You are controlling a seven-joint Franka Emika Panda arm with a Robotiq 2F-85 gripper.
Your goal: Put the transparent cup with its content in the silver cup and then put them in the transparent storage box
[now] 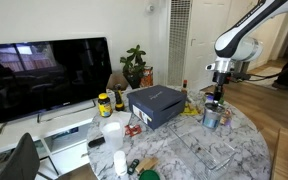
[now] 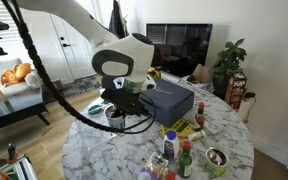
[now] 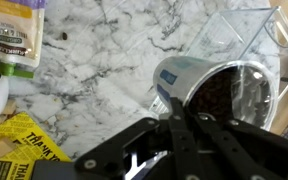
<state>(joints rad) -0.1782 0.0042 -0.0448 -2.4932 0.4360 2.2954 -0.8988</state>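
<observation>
1. Wrist view, far left: a green-labelled packet (image 3: 9, 35) and a yellow packet (image 3: 19, 145) lie flat on the marble surface (image 3: 94, 60).
2. Centre: the tool (image 3: 184, 112) comes in from the bottom edge. Its fingers are drawn close together on the near wall of the silver cup (image 3: 174, 75), and we read this as a grip on the cup.
3. Just to the right, the transparent cup (image 3: 224, 100) with its dark contents sits nested inside the silver cup.
4. Upper right: the transparent storage box (image 3: 239, 35) rises directly behind the nested cups. We cannot tell whether they are already inside its walls.
5. In an exterior view, a blue-grey box (image 1: 156, 105) stands mid-surface. To its right the tool (image 1: 216, 98) hangs over the silver cup (image 1: 212, 118) near the surface edge.
</observation>
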